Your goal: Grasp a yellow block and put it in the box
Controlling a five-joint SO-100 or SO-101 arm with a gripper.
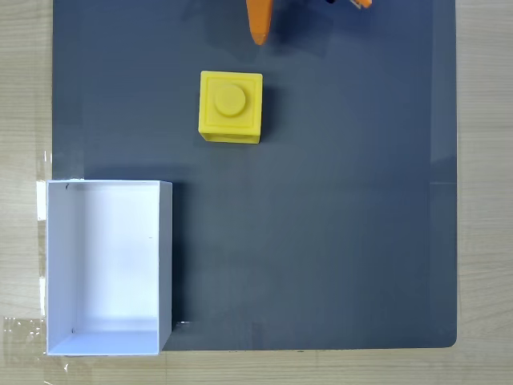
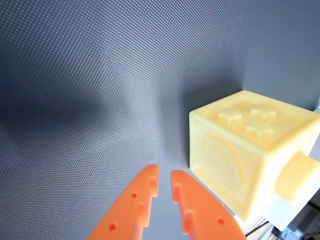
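In the fixed view, the whole scene is laid out from above: a dark grey mat (image 1: 353,200) is spread over a pale wooden table (image 1: 485,192), and a bright yellow plastic cube with one round raised stud on its top face (image 1: 231,107) is seen resting on the mat in the upper middle. The white rectangular open-topped box (image 1: 109,347) is found at the lower left of that view, well apart from the cube, with its left edge overhanging the mat onto the wood; clear tape is visible along that side. The orange tip of the gripper (image 1: 260,24) is seen at the top edge, just above the cube and not touching it.

In the wrist view, the woven texture of the mat (image 2: 100,75) is revealed, together with side faces of the cube (image 2: 235,160) that are hidden from above: small raised cross-like shapes on one face and a circular relief on another. No readable writing or brand is shown.

The two orange plastic fingers (image 2: 142,200) are seen almost together, only a narrow slit being left between the tips of the gripper (image 2: 164,181). Nothing is held, and the cube lies just to the right of them.
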